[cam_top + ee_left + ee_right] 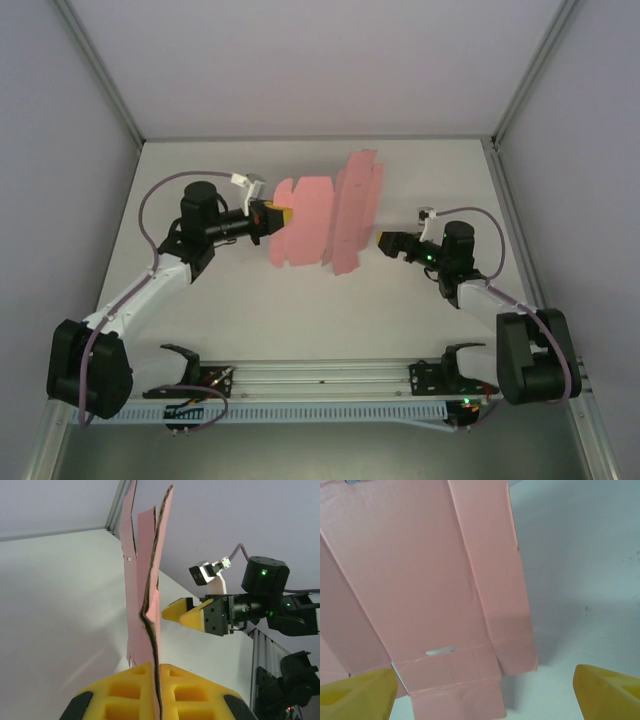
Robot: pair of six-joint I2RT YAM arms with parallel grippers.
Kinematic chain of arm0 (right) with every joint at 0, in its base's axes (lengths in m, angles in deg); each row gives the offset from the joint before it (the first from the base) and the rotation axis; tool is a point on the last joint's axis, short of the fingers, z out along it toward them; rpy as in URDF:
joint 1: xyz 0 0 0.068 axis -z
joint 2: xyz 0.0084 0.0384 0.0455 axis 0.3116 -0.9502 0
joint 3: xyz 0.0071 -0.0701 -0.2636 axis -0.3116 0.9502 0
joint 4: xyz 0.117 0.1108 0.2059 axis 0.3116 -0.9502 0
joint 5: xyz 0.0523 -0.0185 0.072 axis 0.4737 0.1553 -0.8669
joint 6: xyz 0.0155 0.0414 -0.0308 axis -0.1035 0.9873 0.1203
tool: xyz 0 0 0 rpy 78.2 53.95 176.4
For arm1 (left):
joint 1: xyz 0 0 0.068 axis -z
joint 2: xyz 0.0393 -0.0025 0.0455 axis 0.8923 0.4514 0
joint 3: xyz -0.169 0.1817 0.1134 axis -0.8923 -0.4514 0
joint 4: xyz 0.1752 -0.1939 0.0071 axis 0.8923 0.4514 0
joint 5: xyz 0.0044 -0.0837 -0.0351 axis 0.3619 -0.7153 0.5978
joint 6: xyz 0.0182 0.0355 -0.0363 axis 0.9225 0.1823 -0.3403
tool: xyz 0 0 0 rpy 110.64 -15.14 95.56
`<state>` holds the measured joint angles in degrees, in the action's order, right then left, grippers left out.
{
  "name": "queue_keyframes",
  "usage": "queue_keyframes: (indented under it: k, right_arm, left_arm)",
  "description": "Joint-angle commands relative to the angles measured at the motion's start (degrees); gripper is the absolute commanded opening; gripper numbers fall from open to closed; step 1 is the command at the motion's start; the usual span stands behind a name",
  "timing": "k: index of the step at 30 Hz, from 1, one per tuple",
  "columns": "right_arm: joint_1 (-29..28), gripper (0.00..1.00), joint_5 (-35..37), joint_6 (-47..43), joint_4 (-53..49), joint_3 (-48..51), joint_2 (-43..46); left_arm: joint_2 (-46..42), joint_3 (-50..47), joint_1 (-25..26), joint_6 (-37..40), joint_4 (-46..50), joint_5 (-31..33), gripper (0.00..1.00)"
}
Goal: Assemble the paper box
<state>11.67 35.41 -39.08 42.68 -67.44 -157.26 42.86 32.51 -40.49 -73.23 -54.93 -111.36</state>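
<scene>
The paper box (325,215) is a flat pale pink cut-out sheet with flaps and tabs, held up off the white table. My left gripper (275,217) is shut on its left edge. In the left wrist view the sheet (150,580) stands edge-on, pinched between the yellow pads (159,680). My right gripper (383,243) hovers open just right of the sheet, not touching it, and its yellow fingertips (182,615) point at the card. From the right wrist the sheet (430,580) fills the upper left, with a small slot (440,651) near its lower flaps, and the open gripper (482,700) lies below it.
The white table (300,320) is bounded by grey walls and metal frame posts (100,70). A mounting rail (330,380) with both arm bases runs along the near edge.
</scene>
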Motion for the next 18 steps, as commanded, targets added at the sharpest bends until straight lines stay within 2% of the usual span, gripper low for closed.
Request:
queue_keyframes:
  k: [1, 6, 10, 13, 16, 18]
  right_arm:
    - [0.6, 0.91, -2.1, -2.5, 5.2, -0.1, -0.6]
    - [0.8, 0.91, -3.7, -3.3, 7.4, -1.2, -2.2]
    - [1.0, 0.87, -7.1, -1.8, 14.3, -0.2, -3.8]
    - [1.2, 0.79, -10.6, 0.1, 20.1, 0.0, -5.2]
    - [1.2, 0.77, -12.7, 1.2, 22.3, -1.0, -6.5]
    - [1.1, 0.66, -13.4, 1.6, 23.0, -1.8, -7.2]
  left_arm:
    - [-2.8, -0.7, 0.5, -1.0, -2.9, -2.9, 0.0]
    - [-5.3, -0.9, 0.9, -1.9, -3.6, -3.4, 0.0]
    - [-6.4, -0.8, 1.0, -3.2, -4.9, -4.4, 0.0]
    - [-7.1, -0.8, 1.0, -4.0, -5.3, -4.8, 0.0]
    - [-7.8, -0.9, 1.1, -4.0, -5.8, -5.0, 0.0]
    - [-8.1, -0.9, 1.1, -4.1, -5.8, -4.9, 0.0]
